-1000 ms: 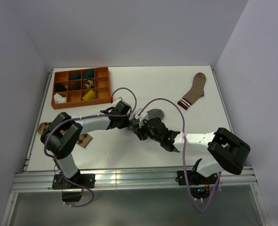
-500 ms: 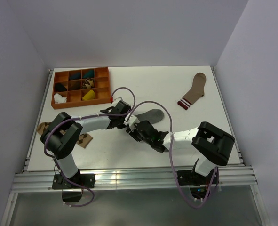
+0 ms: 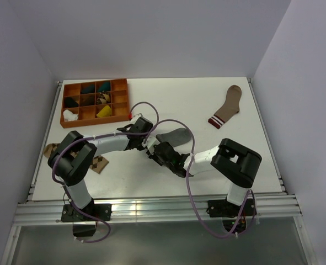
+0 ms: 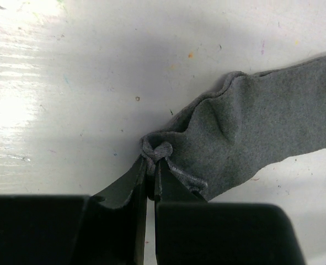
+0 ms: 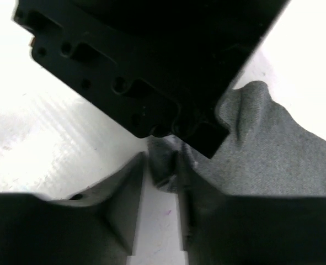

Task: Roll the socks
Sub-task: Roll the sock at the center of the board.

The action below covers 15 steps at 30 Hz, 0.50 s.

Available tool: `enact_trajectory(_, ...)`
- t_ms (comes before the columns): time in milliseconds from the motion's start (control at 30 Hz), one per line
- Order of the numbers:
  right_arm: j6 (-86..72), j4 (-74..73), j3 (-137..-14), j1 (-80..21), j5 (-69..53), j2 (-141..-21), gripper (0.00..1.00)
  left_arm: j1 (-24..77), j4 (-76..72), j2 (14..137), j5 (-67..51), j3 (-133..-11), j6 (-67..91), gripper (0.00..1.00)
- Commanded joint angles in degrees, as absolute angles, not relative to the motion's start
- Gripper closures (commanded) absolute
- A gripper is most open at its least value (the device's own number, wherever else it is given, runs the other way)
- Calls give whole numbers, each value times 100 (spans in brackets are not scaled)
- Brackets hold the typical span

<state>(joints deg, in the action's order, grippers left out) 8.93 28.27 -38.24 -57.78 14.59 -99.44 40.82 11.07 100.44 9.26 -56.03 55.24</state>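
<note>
A grey sock (image 3: 176, 134) lies flat on the white table, stretching to the right in the left wrist view (image 4: 262, 121). My left gripper (image 3: 150, 144) (image 4: 153, 163) is shut on the bunched near-left corner of that sock. My right gripper (image 3: 163, 154) (image 5: 158, 165) sits right beside it. Its jaws stand apart around the same corner of the grey sock (image 5: 163, 168), which lies against the right finger with a gap to the left one. The left gripper's black body (image 5: 151, 66) fills the top of the right wrist view.
An orange compartment tray (image 3: 63, 107) at the back left holds several rolled bundles. A brown sock with a striped cuff (image 3: 226, 107) lies at the back right. A tan diamond-patterned sock (image 3: 99, 164) lies under the left arm near the left edge.
My right arm has swung left, bringing its gripper up against the left gripper at the sock's corner, and its jaws have narrowed a little. The left gripper has kept its hold.
</note>
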Motion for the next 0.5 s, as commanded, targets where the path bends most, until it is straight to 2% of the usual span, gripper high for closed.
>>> enact_trajectory(0, 835, 2699, -4078, -5827, 1582, -10195, 68, 4166, 1266, 10186, 800, -5792, 5520, 100)
enact_trajectory(67, 765, 2619, -4078, -5827, 1600, -10213, 74, 4166, 1292, 10187, 791, -5792, 5537, 100)
enact_trajectory(100, 730, 2593, -4069, -5827, 1591, -10204, 83, 4157, 1292, 10178, 791, -5792, 5572, 100)
enact_trajectory(167, 634, 2523, -4034, -5827, 1565, -10134, 91, 4166, 1292, 10160, 809, -5757, 5660, 99)
enact_trajectory(200, 589, 2505, -4017, -5827, 1547, -10108, 100, 4166, 1292, 10125, 817, -5748, 5695, 98)
enact_trajectory(300, 370, 2426, -3938, -5792, 1442, -9976, 100, 4166, 1344, 10073, 905, -5739, 5853, 94)
enact_trajectory(467, -314, 2320, -3701, -5520, 775, -9677, 100, 4070, 1327, 9862, 1046, -5582, 6291, 80)
